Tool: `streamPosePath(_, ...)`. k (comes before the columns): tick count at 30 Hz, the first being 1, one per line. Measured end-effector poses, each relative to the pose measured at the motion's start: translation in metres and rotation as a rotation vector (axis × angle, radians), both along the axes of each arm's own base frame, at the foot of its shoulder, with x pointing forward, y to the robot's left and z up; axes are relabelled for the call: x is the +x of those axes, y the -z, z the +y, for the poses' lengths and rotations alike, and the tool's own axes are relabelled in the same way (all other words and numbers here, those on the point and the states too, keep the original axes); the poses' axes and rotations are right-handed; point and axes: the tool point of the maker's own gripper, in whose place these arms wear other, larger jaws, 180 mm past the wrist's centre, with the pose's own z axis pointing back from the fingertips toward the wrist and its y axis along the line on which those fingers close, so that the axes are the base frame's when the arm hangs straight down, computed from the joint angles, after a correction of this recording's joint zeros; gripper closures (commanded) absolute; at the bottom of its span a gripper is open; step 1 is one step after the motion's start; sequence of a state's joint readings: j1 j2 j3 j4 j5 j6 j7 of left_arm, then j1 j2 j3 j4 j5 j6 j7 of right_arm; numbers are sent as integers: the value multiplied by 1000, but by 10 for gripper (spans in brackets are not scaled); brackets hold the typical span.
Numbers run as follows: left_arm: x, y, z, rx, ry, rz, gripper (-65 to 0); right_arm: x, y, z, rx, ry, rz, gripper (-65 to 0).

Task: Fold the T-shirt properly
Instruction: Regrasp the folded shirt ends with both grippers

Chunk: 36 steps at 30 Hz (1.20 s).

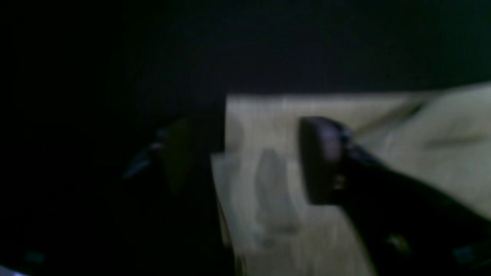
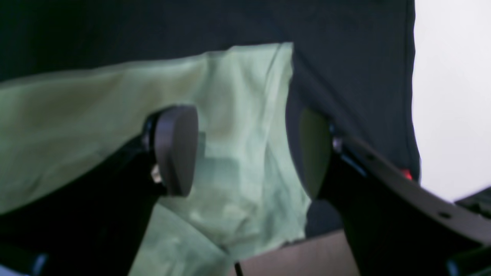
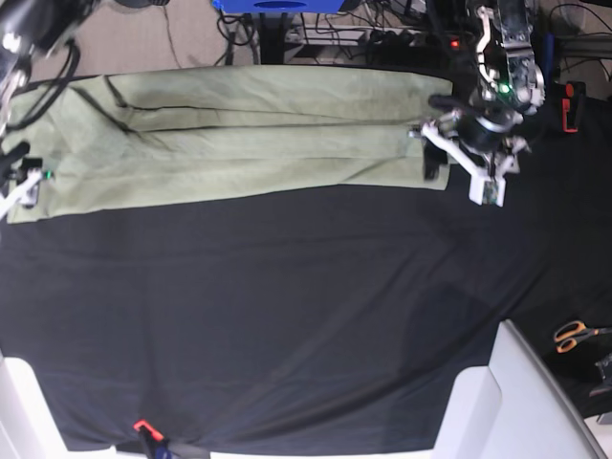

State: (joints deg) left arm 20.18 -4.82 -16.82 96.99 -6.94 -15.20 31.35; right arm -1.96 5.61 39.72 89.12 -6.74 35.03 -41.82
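Over the left wrist camera's dim view, the left gripper [image 1: 245,161] stands wide, straddling an edge of the T-shirt [image 1: 345,184]. In the right wrist view, the right gripper [image 2: 249,153] also gapes, gripping nothing, above a crumpled end of the T-shirt [image 2: 238,153]. In the base view, one T-shirt [image 3: 239,134] lies as a long band along the black cloth's [image 3: 287,316] far edge: lengthwise folds look done, crosswise folds remain. Two grippers, one pair of scissors [image 3: 572,335].

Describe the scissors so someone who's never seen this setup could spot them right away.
Start from the big black table cloth that covers most of the base view, then go to its lower right, past the pale grey panel. The scissors lie there at the picture's right edge, the only thing with bright orange handles.
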Motion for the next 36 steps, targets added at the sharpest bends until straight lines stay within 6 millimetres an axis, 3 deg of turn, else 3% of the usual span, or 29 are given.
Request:
streamPosePath(3, 7, -14, 13, 10, -28, -42, -559, 18, 12, 3, 58, -67, 0, -390)
streamPosePath(6, 10, -32, 31, 48, -74, -81, -556, 24, 25, 9, 113, -71, 12, -389)
streamPosePath(8, 13, -45, 33, 59, -74, -119, -556, 24, 32, 13, 137, -68, 23, -380)
streamPosePath(10, 7, -46, 25, 16, -72, -128, -556, 22, 41, 14, 157, -64, 42, -308)
streamPosePath(13, -9, -37, 15, -80, -82, -91, -556, 19, 57, 17, 199, -55, 88, -101)
streamPosePath(15, -13, -36, 15, -120, -105, -92, -556, 20, 63, 17, 226, -59, 84, -6)
streamPosePath(22, -37, -29, 30, -122, -145, -53, -556, 22, 81, -5, 260, 28, 37, -20)
streamPosePath(29, -44, -28, 37, -96, -126, -31, -556, 29, 88, -35, 265, 118, -40, -18)
streamPosePath(34, -44, -28, 36, -96, -123, -30, -556, 33, 84, -51, 209, 192, -100, -15)
streamPosePath(36, -43, -28, 36, -98, -126, -35, -556, 38, 70, -56, 173, 189, -154, -15)
